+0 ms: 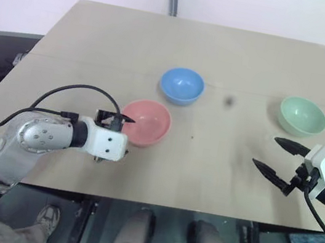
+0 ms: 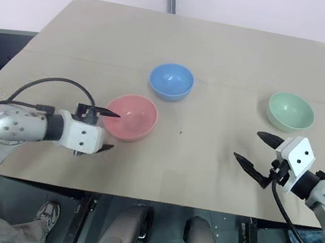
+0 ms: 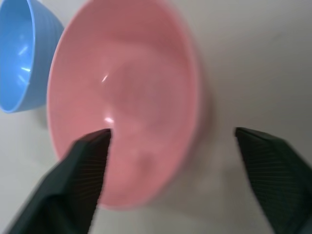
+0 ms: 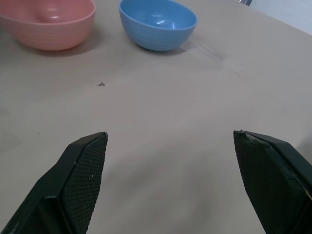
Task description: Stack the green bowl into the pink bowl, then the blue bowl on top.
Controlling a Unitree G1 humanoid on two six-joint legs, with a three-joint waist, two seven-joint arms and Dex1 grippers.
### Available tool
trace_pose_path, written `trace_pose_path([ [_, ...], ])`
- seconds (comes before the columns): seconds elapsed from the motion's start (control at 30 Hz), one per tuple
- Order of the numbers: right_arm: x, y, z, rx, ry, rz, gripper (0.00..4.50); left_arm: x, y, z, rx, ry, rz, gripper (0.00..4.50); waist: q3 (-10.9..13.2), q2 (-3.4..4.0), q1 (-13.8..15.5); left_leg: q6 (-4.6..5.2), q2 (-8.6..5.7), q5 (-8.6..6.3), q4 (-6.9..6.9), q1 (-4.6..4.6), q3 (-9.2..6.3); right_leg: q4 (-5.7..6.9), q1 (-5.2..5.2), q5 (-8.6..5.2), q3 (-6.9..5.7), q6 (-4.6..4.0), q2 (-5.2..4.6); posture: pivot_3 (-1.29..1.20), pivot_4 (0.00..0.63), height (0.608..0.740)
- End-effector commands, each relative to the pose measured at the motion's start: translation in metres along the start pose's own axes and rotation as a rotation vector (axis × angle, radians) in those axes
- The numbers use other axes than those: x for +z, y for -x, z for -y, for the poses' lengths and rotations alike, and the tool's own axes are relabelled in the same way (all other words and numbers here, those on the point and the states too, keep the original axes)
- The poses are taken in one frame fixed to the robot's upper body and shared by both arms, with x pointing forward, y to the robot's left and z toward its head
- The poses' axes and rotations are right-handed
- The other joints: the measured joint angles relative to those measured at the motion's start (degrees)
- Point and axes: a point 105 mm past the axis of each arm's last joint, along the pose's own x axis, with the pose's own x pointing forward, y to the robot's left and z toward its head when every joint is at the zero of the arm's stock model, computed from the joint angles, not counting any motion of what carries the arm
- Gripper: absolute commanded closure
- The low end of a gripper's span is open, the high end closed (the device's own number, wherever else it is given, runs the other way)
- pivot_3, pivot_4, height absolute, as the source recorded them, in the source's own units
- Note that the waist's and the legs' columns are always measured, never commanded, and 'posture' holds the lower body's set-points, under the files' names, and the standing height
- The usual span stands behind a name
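Observation:
The pink bowl (image 1: 146, 121) stands upright at the table's middle-left. My left gripper (image 3: 173, 131) is open at its near-left rim, one finger (image 3: 90, 161) over the inside and the other (image 3: 273, 165) outside over the table, neither touching the wall. The blue bowl (image 1: 181, 85) stands just behind the pink one, a little to the right. Far right on the table stands the green bowl (image 1: 302, 116). My right gripper (image 1: 265, 152) hovers open and empty just in front of it and slightly left, pointing toward the table's middle.
The tan table (image 1: 224, 51) has bare room between the pink and green bowls and across its back half. A small dark speck (image 4: 101, 84) lies on the table in front of the blue bowl. The table's front edge (image 1: 167, 207) runs right below both arms.

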Motion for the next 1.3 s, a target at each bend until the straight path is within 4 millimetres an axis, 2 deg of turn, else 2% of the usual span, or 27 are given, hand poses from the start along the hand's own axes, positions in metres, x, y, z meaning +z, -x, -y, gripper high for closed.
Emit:
trace_pose_path([
  [0.03, 0.011, 0.004, 0.000, -0.024, 0.046, 0.031, 0.00, 0.004, -0.006, -0.003, 0.020, -0.057, 0.032, 2.27, 0.00, -0.01, -0.06, 0.00, 0.00, 0.00, 0.00, -0.01, 0.00, -0.01, 0.00, 0.00, 0.00, 0.00, 0.00, 0.00, 0.150, 0.740],
  [0.07, 0.011, 0.005, 0.000, -0.027, 0.046, 0.030, 0.00, 0.005, -0.006, -0.003, 0.017, -0.060, 0.042, 2.88, 0.01, -0.02, -0.17, 0.00, 0.00, 0.00, 0.00, -0.03, 0.01, -0.01, -0.01, 0.00, 0.01, 0.01, 0.00, 0.00, 0.150, 0.740],
  [0.13, 0.010, 0.006, -0.001, -0.034, 0.046, 0.029, 0.00, 0.008, -0.007, -0.002, 0.009, -0.064, 0.070, 3.75, 0.01, -0.01, -0.30, 0.00, 0.01, -0.01, -0.02, -0.04, 0.00, -0.02, -0.03, 0.00, 0.01, 0.01, 0.00, 0.00, 0.150, 0.740],
  [0.2, 0.010, 0.006, -0.001, -0.040, 0.046, 0.028, 0.00, 0.015, -0.007, 0.000, -0.007, -0.070, 0.112, 4.44, 0.01, -0.01, -0.33, 0.00, 0.01, -0.01, -0.04, -0.03, -0.01, -0.01, -0.03, 0.00, 0.00, 0.01, 0.00, 0.00, 0.150, 0.740],
  [0.3, 0.010, 0.006, -0.001, -0.050, 0.045, 0.030, 0.00, 0.044, -0.007, 0.010, -0.063, -0.145, 0.284, 4.44, 0.01, -0.01, -0.32, 0.00, 0.01, 0.00, -0.03, -0.03, -0.02, 0.00, -0.02, 0.01, 0.00, 0.02, -0.02, 0.00, 0.150, 0.740],
  [0.37, 0.010, 0.005, -0.001, -0.053, 0.045, 0.032, 0.00, 0.055, -0.009, 0.011, -0.102, -0.205, 0.351, 4.44, 0.01, -0.01, -0.13, 0.00, 0.01, 0.00, 0.00, -0.01, 0.00, 0.00, 0.00, 0.01, 0.01, 0.02, -0.05, 0.00, 0.150, 0.740],
  [0.6, 0.012, 0.005, -0.002, -0.064, 0.055, 0.038, 0.00, 0.063, -0.034, -0.012, -0.164, -0.296, 0.381, 4.44, -0.01, -0.01, 0.70, 0.02, -0.09, 0.02, 0.15, 0.01, 0.04, 0.08, 0.07, 0.05, -0.02, 0.08, 0.09, 0.00, 0.150, 0.740],
  [0.73, 0.012, 0.010, -0.005, -0.085, 0.056, 0.032, 0.00, 0.068, -0.044, -0.017, -0.189, -0.324, 0.406, 4.44, -0.01, -0.01, 0.63, 0.02, -0.13, 0.01, 0.12, -0.04, 0.05, 0.07, 0.03, 0.05, 0.01, 0.08, 0.20, 0.00, 0.150, 0.740],
  [0.83, 0.011, 0.012, -0.008, -0.096, 0.053, 0.028, 0.00, 0.074, -0.048, -0.014, -0.208, -0.347, 0.448, 3.73, -0.01, -0.01, 0.55, 0.02, -0.10, 0.01, 0.10, -0.05, -0.01, 0.06, 0.01, 0.05, 0.04, 0.08, 0.24, 0.00, 0.150, 0.740],
  [0.9, 0.011, 0.013, -0.009, -0.102, 0.055, 0.027, 0.00, 0.078, -0.051, -0.011, -0.222, -0.345, 0.469, 2.97, -0.01, -0.01, 0.72, 0.02, -0.09, 0.01, 0.10, -0.05, -0.05, 0.06, 0.02, 0.05, 0.04, 0.08, 0.23, 0.00, 0.150, 0.740],
  [1.03, 0.013, 0.012, -0.009, -0.111, 0.060, 0.032, 0.00, 0.080, -0.053, -0.014, -0.208, -0.318, 0.488, 1.09, -0.02, -0.01, 0.71, 0.02, -0.09, 0.02, 0.14, 0.00, -0.04, 0.08, 0.05, 0.06, 0.07, 0.09, 0.23, 0.00, 0.150, 0.740],
  [1.1, 0.015, 0.009, -0.009, -0.109, 0.069, 0.041, 0.00, 0.080, -0.047, -0.024, -0.173, -0.224, 0.509, 0.26, -0.02, -0.01, 0.68, 0.02, -0.07, 0.02, 0.18, 0.00, -0.04, 0.11, 0.05, 0.08, 0.07, 0.12, 0.24, 0.00, 0.150, 0.740],
  [1.13, 0.016, 0.005, -0.009, -0.102, 0.073, 0.043, 0.00, 0.079, -0.039, -0.028, -0.147, -0.140, 0.547, 0.03, -0.01, -0.01, 0.66, 0.02, -0.03, 0.02, 0.19, 0.01, -0.04, 0.13, 0.05, 0.08, 0.07, 0.12, 0.24, 0.00, 0.150, 0.740],
  [1.3, 0.031, -0.022, -0.009, -0.058, 0.092, 0.065, 0.00, 0.047, 0.000, -0.037, -0.040, 0.236, 0.481, 0.03, 0.00, -0.01, -1.10, 0.02, 0.19, 0.02, 0.15, 0.05, -0.06, 0.26, -0.01, 0.07, 0.10, 0.10, 0.28, 0.00, 0.150, 0.740],
])
